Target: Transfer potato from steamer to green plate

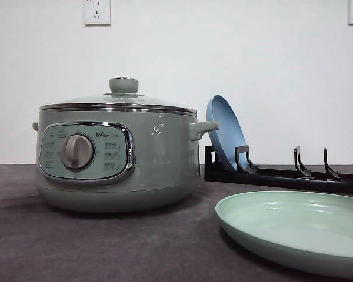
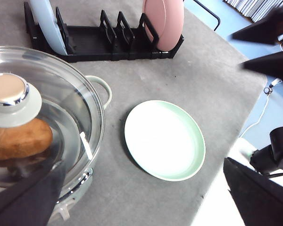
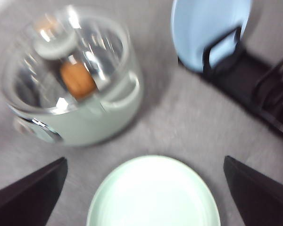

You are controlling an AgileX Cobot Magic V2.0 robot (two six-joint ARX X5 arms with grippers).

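1. The steamer [image 1: 117,158] stands on the dark grey surface [image 1: 76,247], at the left in the front view. Its control panel with grey dial [image 1: 77,152] faces the camera.
2. The glass lid [image 2: 61,108] sits closed on the steamer. Its knob [image 1: 123,85] is upright at the centre.
3. The potato [image 2: 19,139] lies inside the steamer, under the lid. It is seen through the glass in both wrist views, partly hidden behind the knob in the left wrist view.
4. The green plate [image 1: 294,226] lies flat on the surface, just beside the steamer on its right and nearer the camera. Nothing lies on it.
5. A black dish rack [image 1: 282,173] stands behind the green plate, beside the steamer's right handle [image 1: 203,128].
6. A blue plate [image 1: 225,132] stands on edge in the rack's slot nearest the steamer, leaning back. A pink plate [image 2: 164,21] stands on edge at the rack's far end.
7. Left gripper [image 2: 146,207]: two dark fingers at the frame corners, spread wide apart, holding nothing. One finger [image 2: 28,197] lies over the steamer's rim in the picture; I cannot tell whether it touches.
8. Right gripper [image 3: 146,197]: fingers well apart, holding nothing, above the green plate. This view is blurred.
9. A white wall with two sockets [image 1: 97,12] backs the scene.
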